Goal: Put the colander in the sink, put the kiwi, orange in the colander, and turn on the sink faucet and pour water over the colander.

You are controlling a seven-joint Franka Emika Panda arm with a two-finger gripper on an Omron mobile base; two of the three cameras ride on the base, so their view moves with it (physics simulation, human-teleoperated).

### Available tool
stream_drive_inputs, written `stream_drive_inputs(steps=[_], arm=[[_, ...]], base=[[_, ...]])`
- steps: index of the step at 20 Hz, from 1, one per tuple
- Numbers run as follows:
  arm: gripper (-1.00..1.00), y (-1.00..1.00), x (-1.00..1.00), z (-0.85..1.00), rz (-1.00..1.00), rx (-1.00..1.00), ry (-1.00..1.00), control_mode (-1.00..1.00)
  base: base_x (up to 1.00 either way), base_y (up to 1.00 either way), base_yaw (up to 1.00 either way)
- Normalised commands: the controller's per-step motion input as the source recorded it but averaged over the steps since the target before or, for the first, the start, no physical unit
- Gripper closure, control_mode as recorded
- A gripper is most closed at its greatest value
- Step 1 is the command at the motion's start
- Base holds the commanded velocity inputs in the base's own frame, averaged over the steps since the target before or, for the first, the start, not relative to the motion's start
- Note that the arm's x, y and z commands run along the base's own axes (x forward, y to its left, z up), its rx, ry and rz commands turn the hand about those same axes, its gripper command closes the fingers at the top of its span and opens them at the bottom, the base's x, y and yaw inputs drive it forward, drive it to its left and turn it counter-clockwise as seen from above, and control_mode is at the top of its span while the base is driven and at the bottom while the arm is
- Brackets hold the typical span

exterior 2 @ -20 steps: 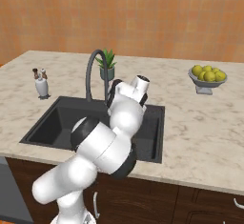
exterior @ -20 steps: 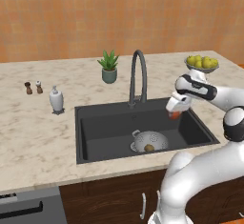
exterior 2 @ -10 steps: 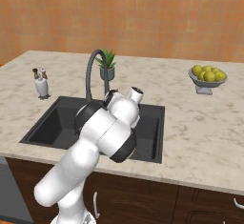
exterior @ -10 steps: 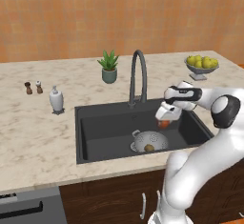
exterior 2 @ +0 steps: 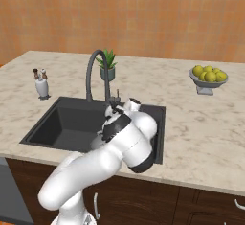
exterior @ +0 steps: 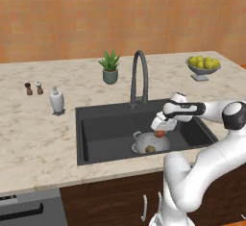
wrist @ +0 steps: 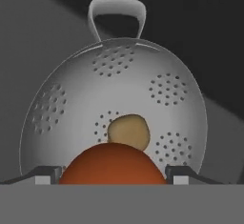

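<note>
Holding the kiwi (wrist: 128, 131), the colander (wrist: 71, 104) sits under the pincer-gripped orange (wrist: 112, 165).

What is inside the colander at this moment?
The kiwi lies on the bottom of the colander. The orange, held in the hand above it, covers the near part of the bowl, so that part cannot be seen.

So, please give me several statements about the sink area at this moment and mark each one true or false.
1. The colander sits inside the sink. True.
2. The kiwi lies on the counter. False: it lies in the colander.
3. The gripper holds the orange above the colander. True.
4. Water runs from the sink faucet. False: no water is visible.
5. The fruit bowl stands in the sink. False: it stands on the counter.
</note>
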Motion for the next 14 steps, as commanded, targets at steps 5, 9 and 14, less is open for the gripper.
stream_drive_inputs(steps=[5, 9, 14], arm=[[1.0, 0.0, 0.0, -0.54, -0.01, 0.0, 0.01, -1.0], [1.0, 0.03, -0.04, -0.39, -0.11, -0.11, 0.0, -1.0], [1.0, 0.08, -0.18, -0.2, -0.15, -0.12, -0.04, -1.0]], base=[[0.0, 0.0, 0.0], [0.0, 0.0, 0.0], [0.0, 0.0, 0.0]])
